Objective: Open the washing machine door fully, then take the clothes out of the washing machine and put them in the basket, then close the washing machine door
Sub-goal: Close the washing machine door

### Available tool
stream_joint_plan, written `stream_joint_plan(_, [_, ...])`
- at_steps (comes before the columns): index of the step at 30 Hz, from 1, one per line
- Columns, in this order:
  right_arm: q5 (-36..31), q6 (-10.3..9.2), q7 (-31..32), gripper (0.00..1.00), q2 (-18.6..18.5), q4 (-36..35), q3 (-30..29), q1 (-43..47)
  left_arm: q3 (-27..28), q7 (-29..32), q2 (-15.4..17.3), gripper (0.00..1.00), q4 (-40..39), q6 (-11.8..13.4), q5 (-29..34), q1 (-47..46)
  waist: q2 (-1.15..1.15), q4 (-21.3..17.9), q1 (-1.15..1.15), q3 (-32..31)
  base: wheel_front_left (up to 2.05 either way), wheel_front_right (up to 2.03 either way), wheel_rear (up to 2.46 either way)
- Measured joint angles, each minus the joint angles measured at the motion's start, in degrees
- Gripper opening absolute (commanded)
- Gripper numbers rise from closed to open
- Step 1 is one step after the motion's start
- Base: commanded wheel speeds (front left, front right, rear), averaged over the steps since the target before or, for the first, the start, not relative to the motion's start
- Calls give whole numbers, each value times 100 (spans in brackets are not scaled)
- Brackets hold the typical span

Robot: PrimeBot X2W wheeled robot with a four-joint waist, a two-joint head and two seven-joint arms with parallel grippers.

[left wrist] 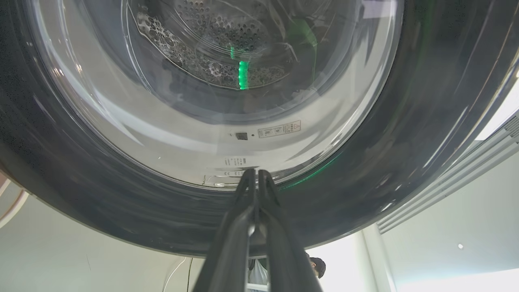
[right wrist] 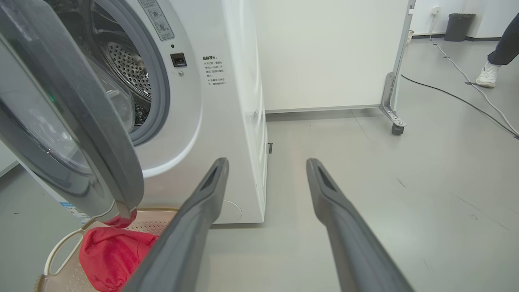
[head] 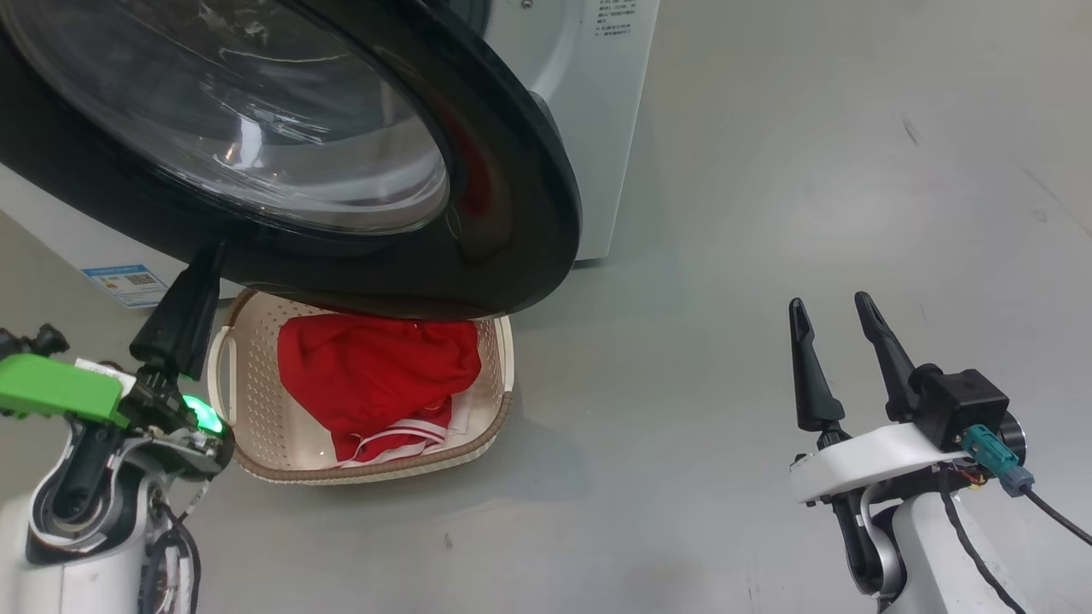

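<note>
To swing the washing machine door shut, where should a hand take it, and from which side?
Probably the wide black rim of the washing machine door near its free edge, from the outer face. The rim is broad and flat; the bulging glass bowl is smooth, giving no hold. The shut left hand is at the lower rim on that side.
</note>
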Motion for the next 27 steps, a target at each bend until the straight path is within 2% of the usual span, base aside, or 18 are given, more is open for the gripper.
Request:
stream_joint_plan(2, [-18, -1, 0, 100, 1, 18, -14, 31, 81, -63, -54, 53, -99, 0, -1, 207, 0, 53, 0, -72, 0, 0, 0])
stream_joint_plan(3, [-26, -1, 0, 100, 1, 18, -25, 50, 104, -110, -75, 89, -154, 0, -1, 310, 0, 81, 0, -107, 0, 0, 0])
stream_joint_plan(4, [-31, -1, 0, 100, 1, 20, -36, 76, 134, -149, -90, 100, -185, 0, 0, 397, 0, 109, 0, -141, 0, 0, 0])
stream_joint_plan(13, [-42, -4, 0, 100, 3, 44, -144, 288, 444, -678, -148, 100, -578, 0, 98, 1092, 0, 345, 0, -421, 0, 0, 0])
stream_joint_plan(18, [-77, -4, 0, 100, 3, 44, -199, 376, 424, -1045, -142, 100, -915, 0, 916, 1373, 0, 466, 0, -545, 0, 0, 0])
stream_joint_plan(20, [-89, -4, 0, 100, 2, 44, -208, 385, 292, -1215, -51, 100, -1002, 0, 1601, 1523, 0, 503, 0, -596, 0, 0, 0])
stream_joint_plan(27, [-153, -4, 0, 100, -32, 42, -252, 486, -3, -1973, 227, 100, -1314, 0, 3108, 1817, 0, 600, 0, -758, 0, 0, 0])
